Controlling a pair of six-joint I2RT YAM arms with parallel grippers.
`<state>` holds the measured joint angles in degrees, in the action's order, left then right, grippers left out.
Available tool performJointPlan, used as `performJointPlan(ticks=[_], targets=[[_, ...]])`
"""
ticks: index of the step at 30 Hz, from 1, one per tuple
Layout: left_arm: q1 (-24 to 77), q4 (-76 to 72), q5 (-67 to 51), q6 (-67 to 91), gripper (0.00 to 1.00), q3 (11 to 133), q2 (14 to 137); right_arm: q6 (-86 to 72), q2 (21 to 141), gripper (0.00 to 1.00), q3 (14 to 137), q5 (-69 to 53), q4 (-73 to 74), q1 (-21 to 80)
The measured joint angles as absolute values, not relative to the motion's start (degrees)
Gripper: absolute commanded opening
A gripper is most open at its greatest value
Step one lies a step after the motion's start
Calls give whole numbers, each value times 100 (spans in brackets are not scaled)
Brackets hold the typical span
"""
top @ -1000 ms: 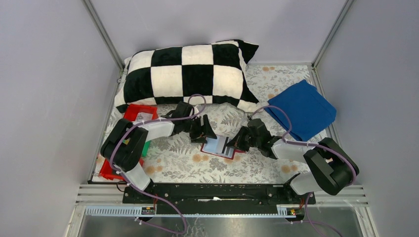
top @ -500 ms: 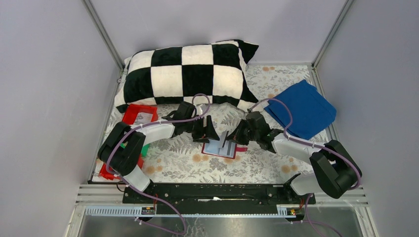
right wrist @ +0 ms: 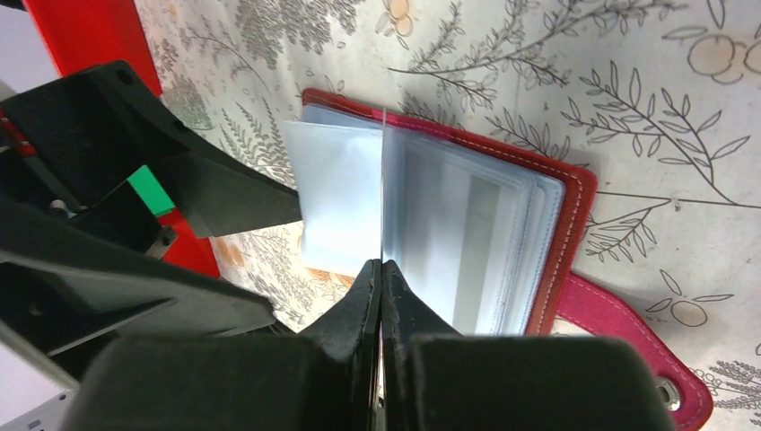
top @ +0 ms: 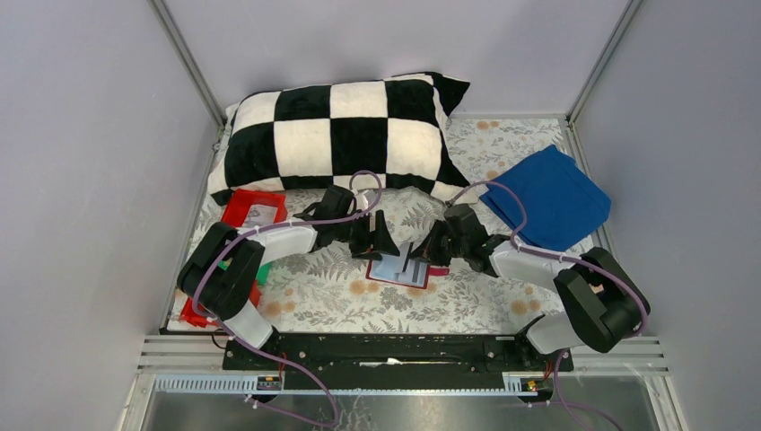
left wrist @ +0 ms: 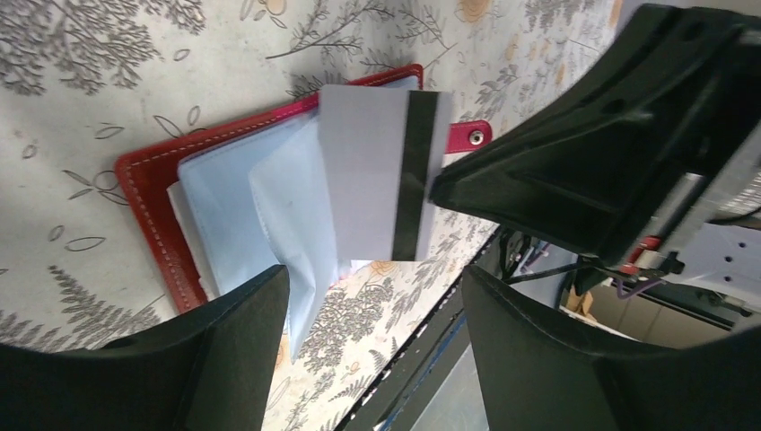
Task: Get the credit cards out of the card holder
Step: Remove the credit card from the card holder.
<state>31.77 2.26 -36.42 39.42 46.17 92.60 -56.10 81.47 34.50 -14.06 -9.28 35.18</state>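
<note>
The red card holder [top: 386, 272] lies open on the flowered table, its pale blue-grey sleeves [left wrist: 233, 202] fanned out and its red strap tab [left wrist: 470, 137] to one side. My right gripper [top: 429, 254] is shut on a pale grey credit card [left wrist: 368, 171] with a dark stripe and holds it tilted over the sleeves. In the right wrist view the card [right wrist: 383, 193] shows edge-on between the shut fingertips [right wrist: 381, 268], above the holder [right wrist: 574, 215]. My left gripper [top: 376, 244] is open just left of the holder, and its fingers [left wrist: 206, 359] straddle the sleeves' edge without holding anything.
A black-and-white checked pillow [top: 345, 135] lies at the back. A folded blue cloth [top: 549, 197] lies at the right. A red tray [top: 254, 208] stands behind the left arm, and another red tray [top: 193, 311] with a green one [top: 265, 270] stands at the left edge.
My right gripper has raised the grey card a little over the sleeves, and has drawn slightly back. The left gripper has barely moved.
</note>
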Motion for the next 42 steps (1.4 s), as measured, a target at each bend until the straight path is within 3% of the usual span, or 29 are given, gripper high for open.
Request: performJointPlan(ticks=[7,15,23,26,29,38,42], targets=[[3177,-211,-3940,4139,75,4480,9306,-5638,8425,0,3380,-1625,-1243,3518],[3177,-679,-4082,4359,74,4407,9640,-5671,8630,22,3400,-1769,-1459,3518],[3177,-738,-4101,4394,74,4375,9651,-5688,8748,26,3404,-1874,-1680,3518],[3177,-740,-4101,4394,74,4375,9651,-5706,8844,20,3409,-1929,-1778,3518],[3177,-740,-4128,4401,75,4375,9649,-5747,8962,1,3413,-1977,-1900,3518],[3009,576,-3977,3944,90,5116,9011,-5478,8558,0,3465,-1863,-1439,3463],[2781,1157,-3898,3621,90,5492,8543,-5127,7815,0,3459,-1844,-1232,3347]])
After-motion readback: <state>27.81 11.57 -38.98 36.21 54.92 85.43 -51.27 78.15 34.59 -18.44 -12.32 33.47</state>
